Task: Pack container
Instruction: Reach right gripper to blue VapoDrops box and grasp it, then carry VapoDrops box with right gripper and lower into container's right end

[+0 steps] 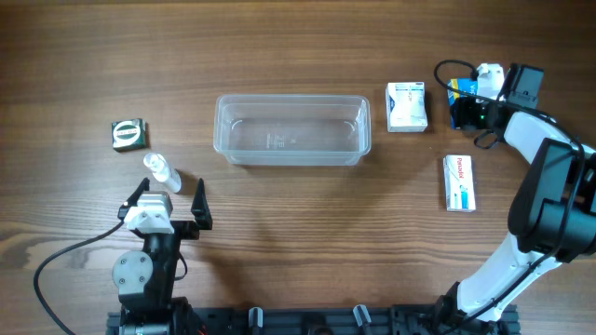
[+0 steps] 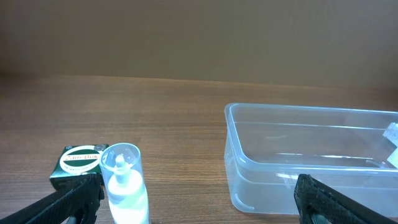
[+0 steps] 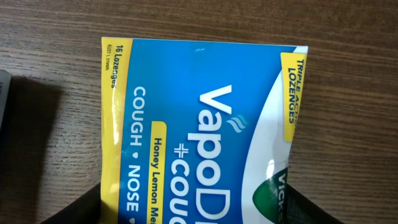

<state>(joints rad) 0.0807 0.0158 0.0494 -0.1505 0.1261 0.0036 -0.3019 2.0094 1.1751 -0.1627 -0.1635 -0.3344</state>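
Bottle (image 1: 160, 170) and green box (image 1: 128, 134) sit left of container (image 1: 317, 135), white box (image 1: 407, 105) right.

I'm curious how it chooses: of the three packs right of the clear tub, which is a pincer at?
The blue-and-yellow lozenge pouch at the right pincer. The other two are white boxes lying apart from it.

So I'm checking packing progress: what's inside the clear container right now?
Nothing visible: the container looks empty, with the wood table showing through its clear floor. From overhead nothing covers its inside; the left wrist view cuts off its right end.
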